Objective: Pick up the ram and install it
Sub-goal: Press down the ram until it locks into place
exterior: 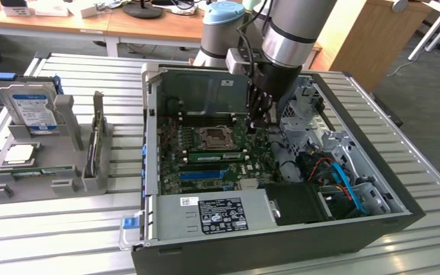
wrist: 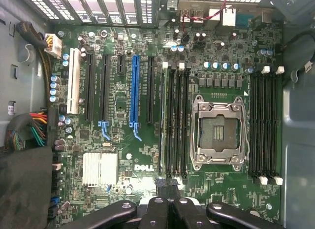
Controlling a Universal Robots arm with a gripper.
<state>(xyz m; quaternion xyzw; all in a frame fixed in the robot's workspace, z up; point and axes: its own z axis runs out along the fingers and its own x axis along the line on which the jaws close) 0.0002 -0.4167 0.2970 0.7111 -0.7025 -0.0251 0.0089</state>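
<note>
The pincer (exterior: 260, 117) is hanging inside the open computer case (exterior: 373, 223), low over the motherboard (exterior: 176, 162) beside the empty processor socket (exterior: 213, 136). In the wrist view its fingers (wrist: 156, 209) are pressed fully together, clenched, with their tips sitting at the end of the memory slots (wrist: 173, 125) just beside the socket (wrist: 220, 135). Nothing can be made out held between them.

The ram (exterior: 218, 155) is lying in a slot on the motherboard, just beside the socket on the side toward the power supply (exterior: 216, 213); in the wrist view it (wrist: 164, 120) is appearing edge-on in the slot nearest the blue expansion slot (wrist: 135, 91).

"DELL" (wrist: 146, 167) is printed in white on the motherboard. The power supply is carrying a black label and a small white one, neither legible. On the worktop (exterior: 52, 223), a grey holder (exterior: 44, 172) is carrying a hard drive (exterior: 30, 106) with a blue-and-white label, unreadable.
</note>
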